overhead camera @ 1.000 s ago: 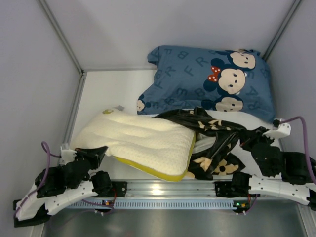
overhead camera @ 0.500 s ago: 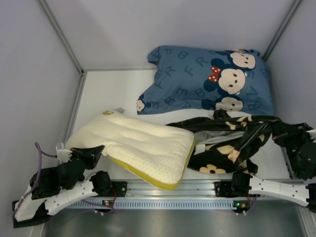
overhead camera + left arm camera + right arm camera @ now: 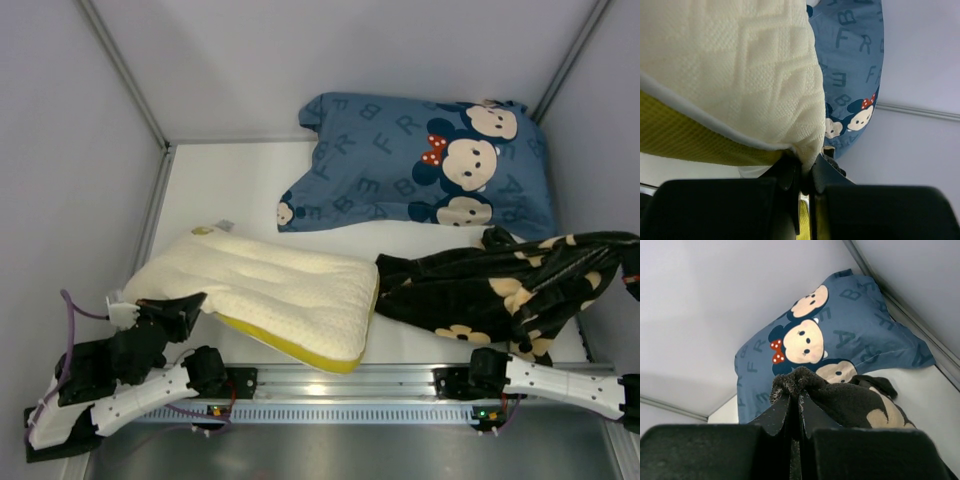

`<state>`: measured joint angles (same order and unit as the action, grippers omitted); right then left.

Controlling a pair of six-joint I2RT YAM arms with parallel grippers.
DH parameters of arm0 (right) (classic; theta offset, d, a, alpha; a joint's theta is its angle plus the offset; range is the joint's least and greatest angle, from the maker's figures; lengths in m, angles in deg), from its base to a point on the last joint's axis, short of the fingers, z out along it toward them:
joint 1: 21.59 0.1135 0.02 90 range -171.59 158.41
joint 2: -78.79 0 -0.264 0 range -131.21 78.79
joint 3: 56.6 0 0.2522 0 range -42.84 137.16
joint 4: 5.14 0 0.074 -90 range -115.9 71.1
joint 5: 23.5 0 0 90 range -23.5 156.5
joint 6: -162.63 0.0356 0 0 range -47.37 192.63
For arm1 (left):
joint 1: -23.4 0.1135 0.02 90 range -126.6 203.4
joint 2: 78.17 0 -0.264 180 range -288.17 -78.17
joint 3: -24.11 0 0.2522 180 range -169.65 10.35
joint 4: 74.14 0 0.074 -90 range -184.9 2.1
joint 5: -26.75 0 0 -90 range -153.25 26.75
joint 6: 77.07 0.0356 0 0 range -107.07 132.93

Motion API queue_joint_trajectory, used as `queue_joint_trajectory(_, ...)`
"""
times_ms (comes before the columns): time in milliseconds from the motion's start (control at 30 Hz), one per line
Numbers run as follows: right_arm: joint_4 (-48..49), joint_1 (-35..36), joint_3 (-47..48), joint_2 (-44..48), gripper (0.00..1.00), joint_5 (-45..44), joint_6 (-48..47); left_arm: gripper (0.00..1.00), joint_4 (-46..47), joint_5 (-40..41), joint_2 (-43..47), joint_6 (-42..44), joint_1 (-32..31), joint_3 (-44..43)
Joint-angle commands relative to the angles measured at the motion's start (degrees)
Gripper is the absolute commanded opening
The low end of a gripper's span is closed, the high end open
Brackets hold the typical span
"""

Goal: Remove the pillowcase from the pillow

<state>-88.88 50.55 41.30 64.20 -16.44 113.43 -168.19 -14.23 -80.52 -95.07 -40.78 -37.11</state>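
The cream quilted pillow (image 3: 265,290) lies at the front left of the table, bare, with its yellow side band facing the front. My left gripper (image 3: 178,308) is shut on the pillow's near left corner, which the left wrist view shows pinched between the fingers (image 3: 806,167). The black pillowcase (image 3: 495,290) with tan flowers is stretched out to the right of the pillow, its left end against the pillow's right edge. My right gripper (image 3: 795,404) is shut on a bunched fold of the pillowcase (image 3: 855,400) and holds it up at the far right.
A larger blue pillow (image 3: 420,165) with cartoon mice and letters lies at the back right, and shows in both wrist views (image 3: 840,325). Grey walls stand at the left, back and right. A metal rail (image 3: 330,385) runs along the front edge.
My right gripper has pulled the pillowcase to the right, off the pillow's right end. The pillow has slid a little to the left and lies flatter. The left gripper has kept its hold.
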Motion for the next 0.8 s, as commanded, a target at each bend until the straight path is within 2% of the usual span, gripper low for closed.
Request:
queue_joint_trajectory(0,0.5,-0.8,4.1,0.5,0.0,-11.5,-3.8,0.0,-6.1,5.6,1.0,-0.9,0.5,-2.5)
queue_joint_trajectory(233,0.6,-0.6,8.1,-2.9,0.0,-12.0,-6.5,0.0,-6.1,5.5,1.1,-1.2,0.5,-2.1)
queue_joint_trajectory(367,2.3,0.7,4.7,-4.9,0.0,-10.3,-6.8,0.0,-5.8,5.4,1.0,-1.9,0.5,-1.5)
queue_joint_trajectory(467,2.6,3.0,-4.6,-7.2,0.0,-5.8,-1.5,0.0,-5.6,4.9,1.0,-3.0,0.5,0.0)
queue_joint_trajectory(533,2.5,4.0,-16.4,-11.3,0.0,-2.0,8.2,0.0,-5.1,4.4,1.0,-3.2,0.5,1.2)
queue_joint_trajectory(567,2.5,4.1,-16.5,-12.7,0.0,-0.4,11.3,0.0,-5.1,4.3,1.0,-3.2,0.5,1.4)
queue_joint_trajectory(600,2.4,4.2,-21.3,-14.5,0.0,1.4,13.9,0.0,-4.6,4.3,1.0,-2.8,0.5,1.5)
queue_joint_trajectory(667,2.6,4.2,-25.2,-18.4,0.0,6.8,19.3,0.0,-4.8,4.2,1.0,-2.4,0.5,1.3)
queue_joint_trajectory(733,3.5,4.1,-28.4,-25.0,0.0,11.5,23.6,0.0,-4.8,4.2,1.0,-2.1,0.5,1.1)
queue_joint_trajectory(767,3.5,4.1,-28.9,-27.4,0.07,12.7,24.6,0.0,-4.8,4.2,1.0,-2.1,0.5,0.9)
